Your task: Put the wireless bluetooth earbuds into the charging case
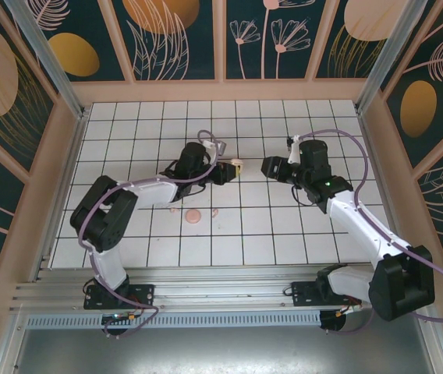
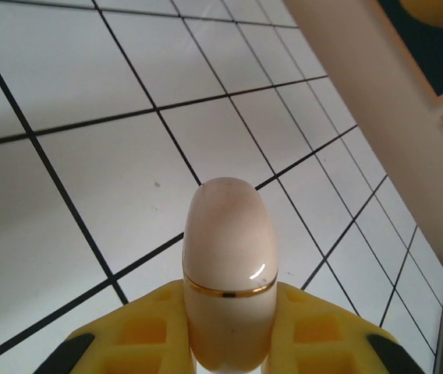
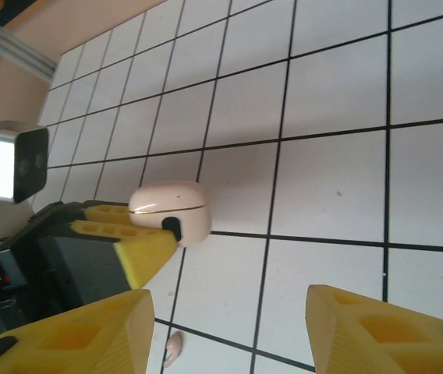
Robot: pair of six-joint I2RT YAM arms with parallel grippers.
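White tabletop with black grid, teal floral wall panels around. Near table centre, left gripper had yellow fingers pinched on closed pale pink charging case, thin gold band at seam. At 3 o'clock of case, apart, right gripper had fingers spread wide, nothing between. Two tiny pink earbuds lay at 7 o'clock of case, flanking round pink disc.

Bright, even light on the white table, shadows faint; a small glint on the charging case
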